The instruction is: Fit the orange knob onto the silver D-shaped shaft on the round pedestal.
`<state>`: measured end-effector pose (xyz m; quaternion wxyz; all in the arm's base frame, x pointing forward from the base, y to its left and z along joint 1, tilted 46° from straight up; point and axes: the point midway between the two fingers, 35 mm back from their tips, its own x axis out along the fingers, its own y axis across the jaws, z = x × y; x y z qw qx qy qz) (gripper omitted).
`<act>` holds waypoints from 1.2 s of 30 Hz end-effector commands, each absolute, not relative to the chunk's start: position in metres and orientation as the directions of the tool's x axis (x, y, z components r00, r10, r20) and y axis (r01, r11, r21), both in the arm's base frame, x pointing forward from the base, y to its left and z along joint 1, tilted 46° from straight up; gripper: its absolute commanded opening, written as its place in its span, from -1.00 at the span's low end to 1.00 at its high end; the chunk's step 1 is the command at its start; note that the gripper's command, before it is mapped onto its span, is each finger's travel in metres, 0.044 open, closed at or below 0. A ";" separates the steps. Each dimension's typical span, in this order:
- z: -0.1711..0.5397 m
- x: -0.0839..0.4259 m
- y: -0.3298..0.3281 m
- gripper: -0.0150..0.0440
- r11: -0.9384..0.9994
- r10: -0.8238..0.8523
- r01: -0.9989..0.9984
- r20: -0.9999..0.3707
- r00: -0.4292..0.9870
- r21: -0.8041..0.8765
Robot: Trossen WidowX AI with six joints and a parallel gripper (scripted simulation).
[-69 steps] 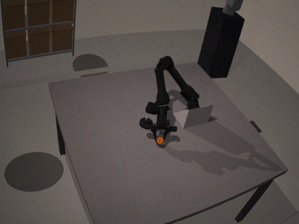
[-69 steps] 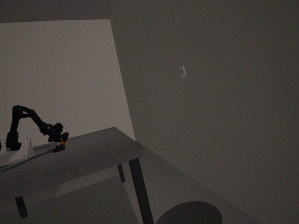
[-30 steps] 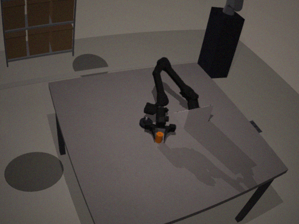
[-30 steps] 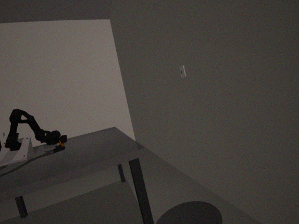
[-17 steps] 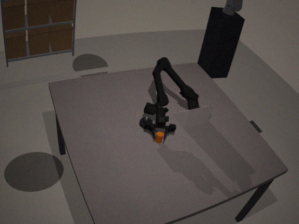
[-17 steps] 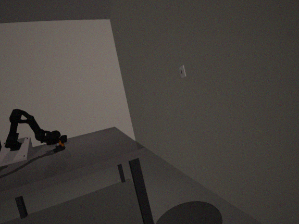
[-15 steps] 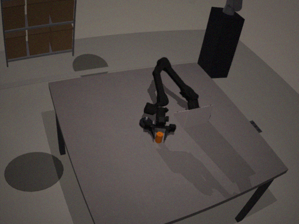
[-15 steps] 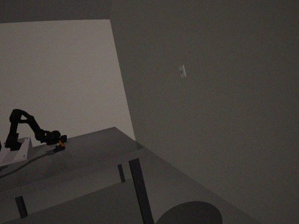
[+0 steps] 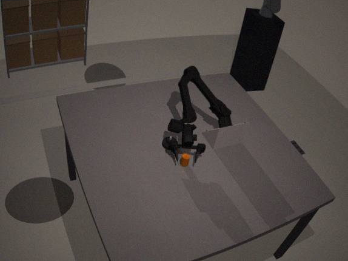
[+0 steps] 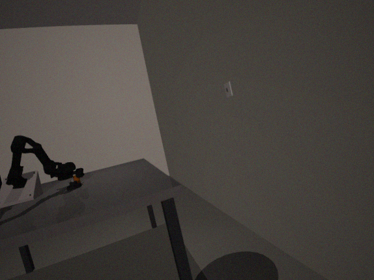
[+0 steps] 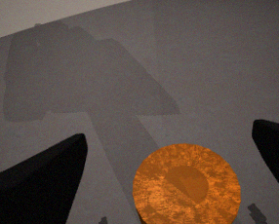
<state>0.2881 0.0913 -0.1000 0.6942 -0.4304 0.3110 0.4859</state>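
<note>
Grey table (image 9: 127,176) (image 10: 111,192) (image 11: 219,73), orange knob (image 9: 185,160) (image 10: 76,179) (image 11: 186,187) between open hand's (image 9: 185,164) (image 10: 78,182) (image 11: 170,138) fingers, touching neither.

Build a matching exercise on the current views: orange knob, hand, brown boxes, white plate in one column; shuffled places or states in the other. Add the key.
Things
1. orange knob
2. hand
3. brown boxes
4. white plate

Places or states
A. on a shelf rack
B. between two jaws, with a gap on each side
C. mounted on a wall
D. spread open, gripping nothing

Right pairs: 1-B, 2-D, 3-A, 4-C
</note>
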 end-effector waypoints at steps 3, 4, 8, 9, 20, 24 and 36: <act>-0.054 0.284 0.138 1.00 0.154 0.415 -0.939 -0.842 0.345 -0.309; -0.049 0.282 0.142 1.00 0.155 0.415 -0.938 -0.841 0.346 -0.310; -0.048 0.282 0.143 1.00 0.155 0.415 -0.938 -0.841 0.347 -0.310; -0.049 0.282 0.144 1.00 0.158 0.407 -0.940 -0.847 0.342 -0.303; -0.074 0.277 0.151 1.00 0.287 -0.195 -0.950 -0.978 0.070 -0.125; -0.062 0.275 0.153 1.00 0.270 -0.431 -0.945 -0.901 0.051 -0.183; -0.031 0.278 0.162 1.00 0.149 -0.695 -0.938 -0.708 0.126 -0.313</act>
